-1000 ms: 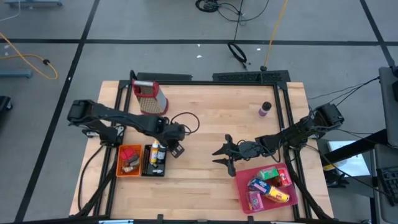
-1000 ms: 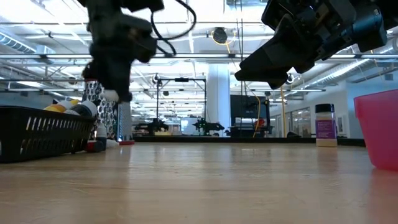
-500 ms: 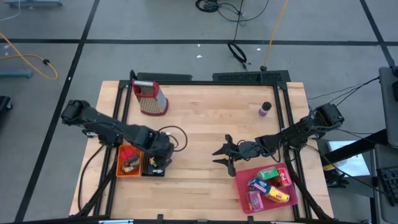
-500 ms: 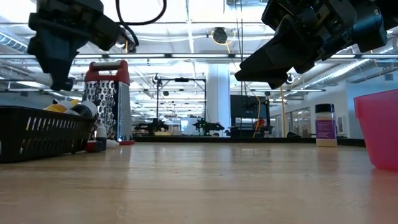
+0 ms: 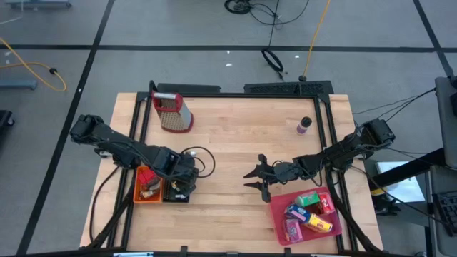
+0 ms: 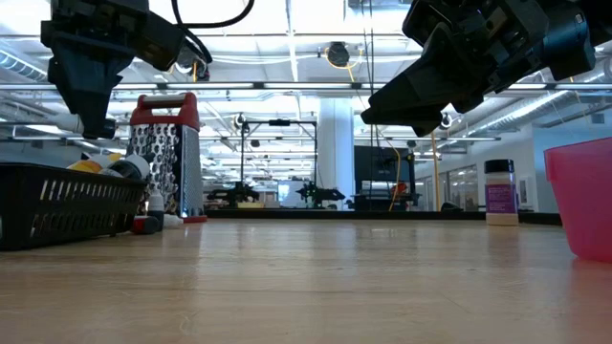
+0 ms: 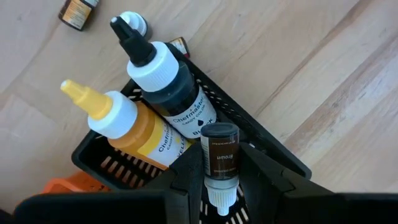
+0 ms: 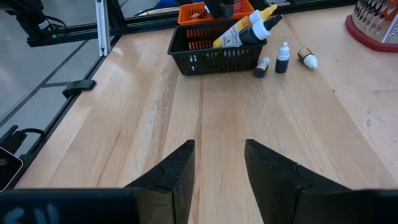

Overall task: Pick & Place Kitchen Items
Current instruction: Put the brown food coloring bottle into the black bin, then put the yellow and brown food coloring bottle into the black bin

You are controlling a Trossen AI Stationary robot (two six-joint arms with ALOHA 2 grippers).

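Observation:
My left gripper (image 5: 183, 183) hangs over the black basket (image 5: 176, 193) and is shut on a small brown-labelled bottle (image 7: 220, 155). Two larger squeeze bottles lie in that basket, one black (image 7: 171, 87) and one yellow (image 7: 134, 127). An orange basket (image 5: 148, 184) stands beside it. Three tiny bottles (image 8: 283, 60) lie on the wood next to the black basket. My right gripper (image 5: 253, 178) hovers open at mid-table, level, with nothing between its fingers (image 8: 180, 168). The pink tray (image 5: 277, 214) at the near right holds coloured cartons (image 5: 308, 213). My left gripper pinches the small bottle's two sides (image 7: 210, 177) between its two fingers, near the bottle's white end (image 7: 221, 198). The fingers come from above, pointing down. The bottle is lifted clear, above the black basket and the two squeeze bottles.
A red-topped metal grater (image 5: 171, 112) stands at the far left. A small purple-labelled jar (image 5: 305, 125) stands at the far right. Black frame rails run along the table's edges. Bare wood lies between the baskets and the pink tray.
My left gripper has carried the small bottle toward the table's left and near edges, from beside the black basket to above it, turning a little on the way. Most of that move came early; it has hardly shifted since.

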